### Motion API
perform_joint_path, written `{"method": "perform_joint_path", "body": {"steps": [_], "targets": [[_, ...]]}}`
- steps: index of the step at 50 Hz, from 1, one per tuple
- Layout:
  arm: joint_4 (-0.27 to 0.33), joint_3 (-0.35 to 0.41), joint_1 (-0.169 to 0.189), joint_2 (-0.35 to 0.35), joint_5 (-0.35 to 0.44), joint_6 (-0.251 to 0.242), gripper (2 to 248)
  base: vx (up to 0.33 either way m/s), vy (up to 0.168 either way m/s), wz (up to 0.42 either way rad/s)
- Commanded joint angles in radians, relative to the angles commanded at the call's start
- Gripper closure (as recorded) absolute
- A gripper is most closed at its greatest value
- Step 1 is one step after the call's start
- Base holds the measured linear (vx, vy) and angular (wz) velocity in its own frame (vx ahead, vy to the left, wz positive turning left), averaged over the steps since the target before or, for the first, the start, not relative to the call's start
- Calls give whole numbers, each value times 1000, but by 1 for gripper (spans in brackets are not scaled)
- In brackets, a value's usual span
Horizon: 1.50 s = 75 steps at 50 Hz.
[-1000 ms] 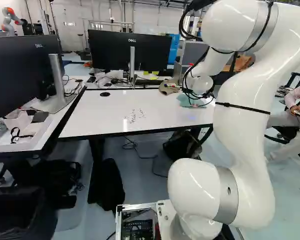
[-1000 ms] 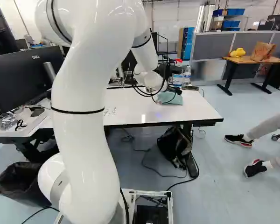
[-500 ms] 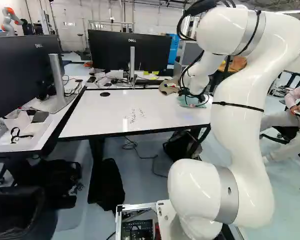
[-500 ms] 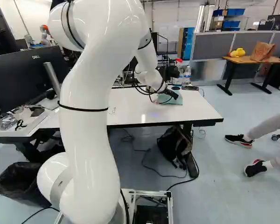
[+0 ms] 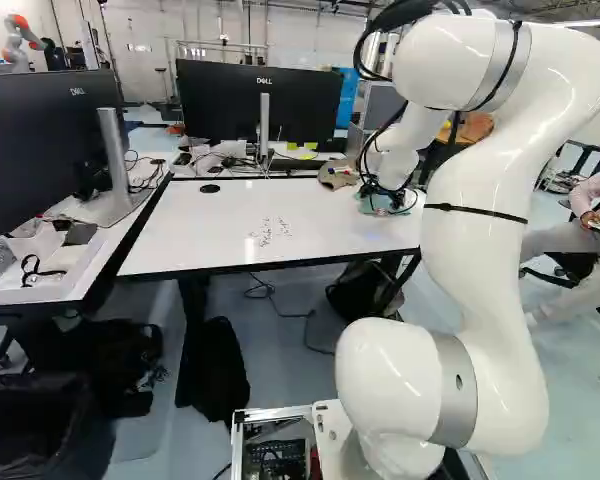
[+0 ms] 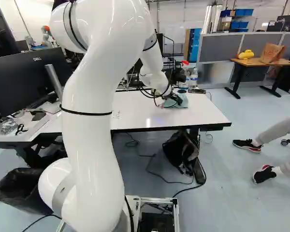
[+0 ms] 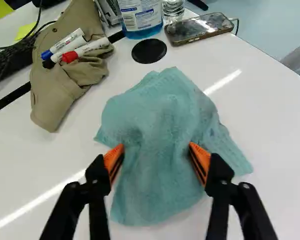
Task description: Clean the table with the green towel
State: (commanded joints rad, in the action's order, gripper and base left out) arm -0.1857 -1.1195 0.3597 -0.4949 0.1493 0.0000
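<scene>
The end effector (image 7: 157, 150) is released: its two orange pads (image 7: 201, 162) stand wide apart at the sides of the green towel (image 7: 162, 117), with the middle of the cloth between them and no firm pinch to be seen. The towel lies rumpled on the table (image 5: 195, 228), near its far right corner in the right base view. What could go wrong first is a poor grasp: the cloth is thin and lies low, so if the fingers close too high they may slip over it or catch a single fold, which would then pull free during wiping. Pressing down too hard could drag the pads on the tabletop. A wide sweep on that side might push the phone (image 7: 200, 28) over the edge or knock the two bottles, one holding blue liquid (image 7: 140, 17) and one clear (image 7: 173, 9). Light strokes may leave the handwriting (image 5: 270, 232) smeared rather than gone. Counted out, there is one towel, one phone, one khaki cap (image 7: 52, 97), three markers by that cap, blue-capped (image 7: 67, 42), black-capped (image 7: 69, 50) and red-capped (image 7: 92, 46), two round black discs, (image 7: 149, 51) and (image 5: 210, 188), and two monitors, (image 5: 225, 100) and (image 5: 40, 150).
</scene>
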Motion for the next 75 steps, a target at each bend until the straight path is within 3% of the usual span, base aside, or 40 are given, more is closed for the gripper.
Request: {"method": "perform_joint_path", "body": {"steps": [2,3,7,8,13,14,18,19,75], "targets": [[0,0,0,0,0,0,64,0,0,0],[0,0,0,0,0,0,99,0,0,0],[0,0,0,0,0,0,99,0,0,0],[0,0,0,0,0,0,134,0,0,0],[0,0,0,0,0,0,134,0,0,0],[0,0,0,0,0,0,170,0,0,0],[0,0,0,0,0,0,170,0,0,0],[0,0,0,0,0,0,202,0,0,0],[0,26,0,119,0,0,209,0,0,0]]}}
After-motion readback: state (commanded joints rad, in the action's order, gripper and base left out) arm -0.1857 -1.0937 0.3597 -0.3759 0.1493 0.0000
